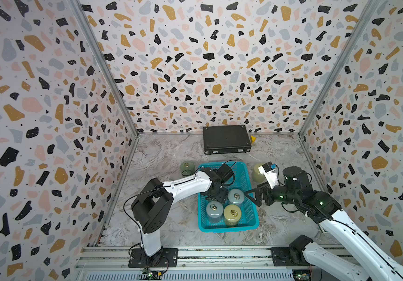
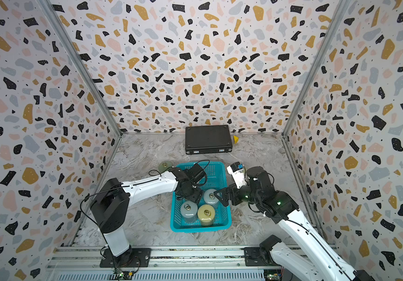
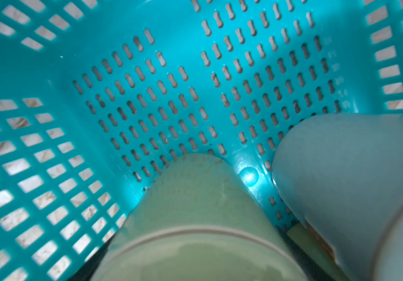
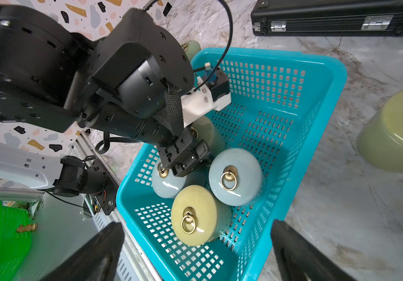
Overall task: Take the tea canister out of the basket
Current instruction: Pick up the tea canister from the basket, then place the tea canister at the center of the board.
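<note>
I am keeping watch on my left pincer (image 1: 216, 194), sunk into the basket (image 1: 227, 229) with its jaws straddling the pale green tea canister (image 3: 195, 206). Whether they are gripping it I cannot tell, because the fingertips are lying out of sight. That canister is standing on the basket floor near the middle, so I am judging the lift not yet begun.

A grey-blue canister (image 1: 236, 197), a second grey-blue canister (image 1: 214, 211) and a yellow canister (image 1: 232, 214) are crowding close around it. A dull green canister (image 1: 187, 167) and an olive canister (image 1: 257, 173) are already standing outside on the worktop (image 1: 171, 219).

My right pincer (image 1: 251, 198) is hanging released and empty beside the basket, and its wrist camera is covering part of the olive canister.
</note>
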Action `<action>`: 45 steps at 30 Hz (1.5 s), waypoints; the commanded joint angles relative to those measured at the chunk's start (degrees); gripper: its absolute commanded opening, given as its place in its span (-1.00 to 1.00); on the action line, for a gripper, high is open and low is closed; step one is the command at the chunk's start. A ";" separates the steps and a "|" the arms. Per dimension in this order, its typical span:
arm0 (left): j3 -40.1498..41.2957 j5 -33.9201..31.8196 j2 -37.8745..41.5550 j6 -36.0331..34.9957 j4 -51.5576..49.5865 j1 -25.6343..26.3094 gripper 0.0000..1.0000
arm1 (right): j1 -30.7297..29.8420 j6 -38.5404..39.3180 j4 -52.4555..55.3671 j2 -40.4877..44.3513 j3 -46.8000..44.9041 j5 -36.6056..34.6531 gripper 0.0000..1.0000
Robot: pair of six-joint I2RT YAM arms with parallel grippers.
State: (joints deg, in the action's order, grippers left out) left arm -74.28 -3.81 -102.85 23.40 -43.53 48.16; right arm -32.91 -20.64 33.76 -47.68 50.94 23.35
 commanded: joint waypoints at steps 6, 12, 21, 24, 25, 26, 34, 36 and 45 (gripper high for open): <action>-5.70 -1.71 7.90 1.64 -4.19 -0.33 0.51 | -0.35 -0.89 -2.70 -0.41 0.73 1.14 0.99; -7.97 -4.12 11.55 3.13 -4.85 -0.41 0.51 | -0.91 -1.11 -4.44 -1.40 1.60 1.21 0.99; -7.49 -13.31 19.16 7.13 -7.23 -1.19 0.48 | -3.45 -0.63 -6.88 -5.47 4.38 0.77 0.99; -5.47 -15.52 21.92 8.65 -7.94 -2.30 0.48 | -4.74 -0.58 -7.89 -7.07 5.20 0.56 0.99; -4.62 -15.97 22.87 9.05 -7.98 -2.84 0.48 | -5.15 -0.54 -8.16 -7.61 5.39 0.49 0.99; -3.66 -16.26 23.86 9.47 -8.05 -3.52 0.47 | -5.68 -0.54 -8.52 -8.13 5.69 0.42 0.99; 5.02 -13.43 29.30 10.40 -6.81 -12.31 0.48 | -9.76 -0.28 -10.65 -12.86 8.20 -0.63 0.99; 7.52 -12.55 30.10 10.22 -5.31 -14.18 0.48 | -11.04 -0.28 -11.04 -14.14 8.95 -1.13 0.99; 15.83 -8.09 28.43 10.05 3.93 -19.01 0.49 | -14.53 -0.01 -11.25 -16.59 10.78 -3.02 0.99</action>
State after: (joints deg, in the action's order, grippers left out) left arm -58.87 -13.08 -74.50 33.26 -47.16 29.98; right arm -46.78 -21.37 23.27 -64.60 58.92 21.58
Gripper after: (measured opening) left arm 0.823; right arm 0.993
